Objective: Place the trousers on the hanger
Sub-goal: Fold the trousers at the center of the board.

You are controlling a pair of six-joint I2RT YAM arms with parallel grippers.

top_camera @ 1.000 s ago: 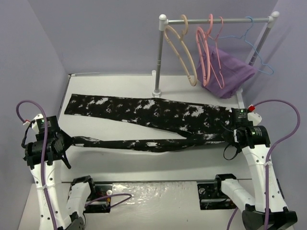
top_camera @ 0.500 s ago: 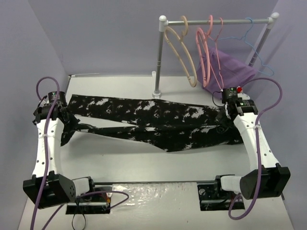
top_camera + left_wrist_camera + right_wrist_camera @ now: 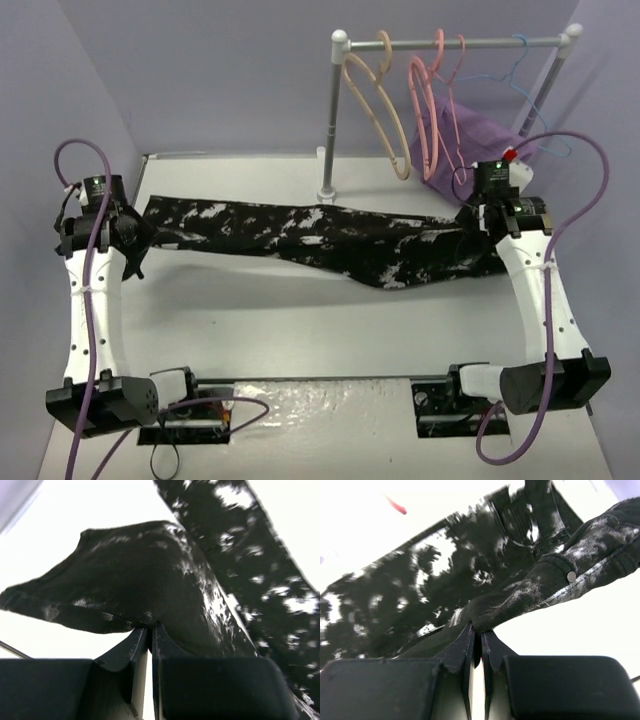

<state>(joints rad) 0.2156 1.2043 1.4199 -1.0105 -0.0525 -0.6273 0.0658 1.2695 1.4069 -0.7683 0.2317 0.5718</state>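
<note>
The black, white-blotched trousers [image 3: 330, 243] lie stretched across the table from left to right, one leg folded over onto the other. My left gripper [image 3: 143, 240] is shut on the leg-end hem [image 3: 115, 595] at the far left. My right gripper [image 3: 478, 225] is shut on the waistband [image 3: 530, 597] at the right end, near its button. Both ends are held a little above the table. The beige hanger [image 3: 378, 108] hangs by its hook on the rack rail at the back, apart from both grippers.
A grey rack [image 3: 330, 120] stands at the back centre-right. On its rail hang a thick pink hanger [image 3: 424, 118], thin pink and blue wire hangers [image 3: 535, 100] and a purple cloth [image 3: 470, 150]. Purple walls close in on the left, back and right.
Both arms have swung away from the near edge toward the back, carrying the near trouser leg over onto the far leg. The trousers now lie as one folded band.
</note>
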